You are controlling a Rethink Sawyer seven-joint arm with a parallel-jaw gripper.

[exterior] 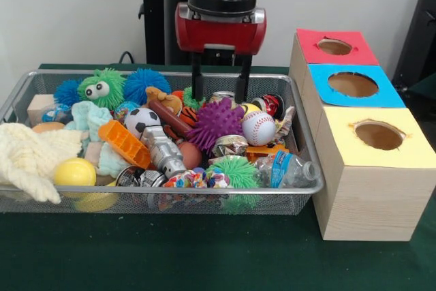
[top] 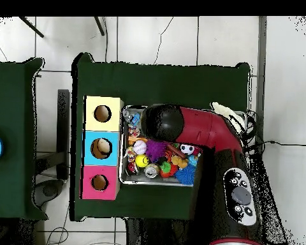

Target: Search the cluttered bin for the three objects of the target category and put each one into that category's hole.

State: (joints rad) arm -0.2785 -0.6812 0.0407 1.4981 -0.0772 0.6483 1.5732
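The cluttered bin (exterior: 170,191) is a long silver wire mesh basket on the green table, and it also shows in the overhead view (top: 123,181). It is heaped with toys: a purple spiky ball (exterior: 216,122), a baseball (exterior: 259,127), a small soccer ball (exterior: 142,120), a green fuzzy toy with eyes (exterior: 101,88), a yellow ball (exterior: 75,172) and a water bottle (exterior: 289,170). My gripper (exterior: 219,97) hangs open and empty over the bin's front middle, its tips high above and a little in front of the purple spiky ball. In the overhead view the arm hides it.
Three wooden boxes with round holes stand in a row beside the bin: red top (exterior: 334,47), blue top (exterior: 354,85), yellow top (exterior: 378,134). A cream cloth (exterior: 30,158) drapes over the bin's left end. My arm (top: 200,131) covers much of the bin from above.
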